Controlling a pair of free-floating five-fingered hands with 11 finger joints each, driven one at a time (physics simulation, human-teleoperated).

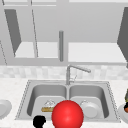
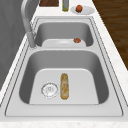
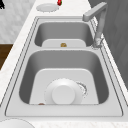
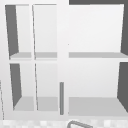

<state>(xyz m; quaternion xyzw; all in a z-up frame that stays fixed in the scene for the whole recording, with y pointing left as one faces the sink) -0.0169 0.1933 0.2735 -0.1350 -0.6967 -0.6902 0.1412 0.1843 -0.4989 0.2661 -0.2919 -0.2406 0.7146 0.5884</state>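
Observation:
A big red ball (image 1: 67, 114) hangs at the bottom middle of the front view, in front of the sink's (image 1: 67, 82) near rim. My left hand (image 1: 39, 121) is a small black shape just left of it, low at the counter's front edge; whether it touches the ball is unclear. A black patch at the top left corner of the right side view may be the same hand (image 3: 1, 4). A bread roll (image 2: 64, 85) lies in the left basin beside the drain (image 2: 49, 89). A white plate (image 3: 63, 92) lies in the right basin.
The faucet (image 1: 75, 69) rises behind the divider, spout pointing right. On the right counter stand a plate with a red-orange fruit (image 2: 79, 8) and a bottle (image 2: 65, 5). A white plate (image 1: 3, 108) sits on the left counter, a small red thing (image 3: 59, 2) beyond it. The cabinet (image 4: 62, 57) above has open shelves.

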